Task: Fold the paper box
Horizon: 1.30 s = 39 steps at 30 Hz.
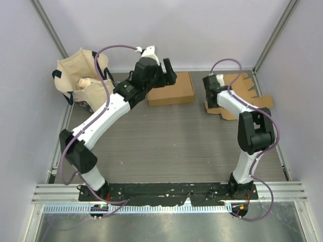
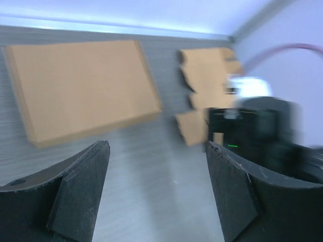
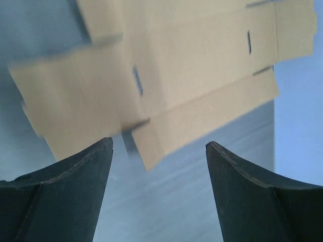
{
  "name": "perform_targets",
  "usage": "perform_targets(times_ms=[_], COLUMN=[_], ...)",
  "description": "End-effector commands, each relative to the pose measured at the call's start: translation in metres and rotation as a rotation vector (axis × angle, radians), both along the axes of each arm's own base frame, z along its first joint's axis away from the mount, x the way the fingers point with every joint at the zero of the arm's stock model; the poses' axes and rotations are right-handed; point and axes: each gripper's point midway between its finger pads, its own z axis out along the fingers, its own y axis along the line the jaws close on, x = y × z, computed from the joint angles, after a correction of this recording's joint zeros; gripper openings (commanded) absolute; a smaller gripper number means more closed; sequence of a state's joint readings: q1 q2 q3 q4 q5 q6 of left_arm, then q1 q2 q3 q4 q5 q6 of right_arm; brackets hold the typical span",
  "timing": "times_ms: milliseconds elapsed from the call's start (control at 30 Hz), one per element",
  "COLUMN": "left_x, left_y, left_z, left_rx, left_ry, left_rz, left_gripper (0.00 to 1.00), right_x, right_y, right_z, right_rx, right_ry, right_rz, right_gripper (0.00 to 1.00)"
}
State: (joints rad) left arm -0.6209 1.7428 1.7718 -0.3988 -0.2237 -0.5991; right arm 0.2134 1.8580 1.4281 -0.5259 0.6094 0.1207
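A: L tool (image 2: 157, 189)?
B: Jaws wide apart, nothing btwn them. Hovers just by the folded paper box (image 1: 170, 88), which sits far-centre on the tabletop (image 1: 166, 146). Wrist view's blurred.
A: R tool (image 3: 159, 189)?
B: Also spread wide, empty, above the flat cardboard blank (image 3: 166, 75) at far right. Blank's cut off at the frame top; from overhead the R arm hides part of it.
A: Far left?
B: Canvas bag (image 1: 75, 75), contents unclear.
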Motion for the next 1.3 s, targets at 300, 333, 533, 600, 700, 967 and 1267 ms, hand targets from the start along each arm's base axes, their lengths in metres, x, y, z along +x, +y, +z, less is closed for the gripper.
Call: perform_targets(times_ms=[300, 333, 533, 600, 700, 967, 1267], left_x=[-0.134, -0.138, -0.159, -0.165, -0.171, -0.178, -0.197], left_y=[-0.035, -0.031, -0.011, -0.005, 0.002, 0.009, -0.006], left_z=[-0.021, -0.015, -0.022, -0.024, -0.034, -0.065, -0.048], left_rx=[-0.177, -0.176, -0.122, -0.12, -0.103, -0.084, -0.125], left_ry=[0.129, 0.111, 0.116, 0.119, 0.127, 0.113, -0.122], left_rz=[-0.368, -0.375, -0.39, -0.391, -0.384, -0.385, -0.515], left_gripper=[0.81, 0.81, 0.8, 0.81, 0.8, 0.79, 0.87], right_x=[-0.046, -0.044, -0.046, -0.047, -0.042, -0.06, -0.104], right_y=[-0.013, -0.012, -0.016, -0.018, -0.021, -0.018, 0.082], right_z=[-0.036, -0.039, -0.064, -0.074, -0.079, -0.016, 0.102], right_rx=[-0.391, -0.386, -0.373, -0.342, -0.354, -0.356, 0.593], right_ry=[0.242, 0.245, 0.291, 0.287, 0.277, 0.184, -0.211], right_rz=[0.072, 0.078, 0.087, 0.092, 0.077, -0.05, -0.072], right_gripper=[0.61, 0.61, 0.51, 0.5, 0.32, 0.02, 0.02])
